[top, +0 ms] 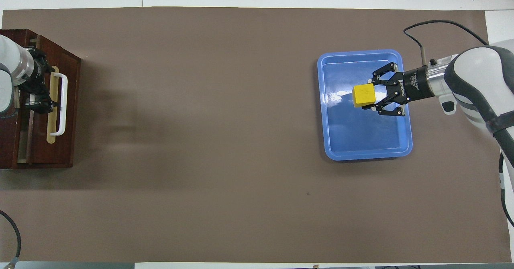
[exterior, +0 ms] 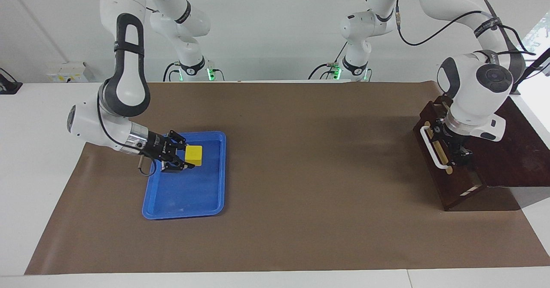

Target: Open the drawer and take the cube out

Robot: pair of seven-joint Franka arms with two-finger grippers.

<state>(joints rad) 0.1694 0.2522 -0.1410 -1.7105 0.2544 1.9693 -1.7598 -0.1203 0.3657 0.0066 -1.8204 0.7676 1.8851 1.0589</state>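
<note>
Right end effector (exterior: 182, 154) is over the blue tray (exterior: 212, 202) at the right arm's end of the counter (exterior: 300, 172). Its fingers (top: 380, 74) are spread to either side of the cube (exterior: 194, 154). They press on the cube. In the facing view the cube is held up over the tray, in the part nearer the robots; it is not in contact with the tray floor.

Left end effector (exterior: 451, 144) is at the drawer (exterior: 447, 167), at the left arm's end of the counter, just beside the white handle (exterior: 432, 148) on the drawer front. It sits low against the top of the front panel. Its fingers are open.

Drawer condition: a narrow gap of pale interior shows in the overhead view between front panel and box (top: 24, 44). I judge it slightly open at most; the opening is too narrow for the interior to be inspected.

Progress, as judged: the cube is out of the drawer and at the tray, so the removal step reads as done or all but done. Outstanding items: a clean release of the cube in the tray, and withdrawal of the right arm. The left arm's position suggests it is tending the drawer front, possibly to close it.
</note>
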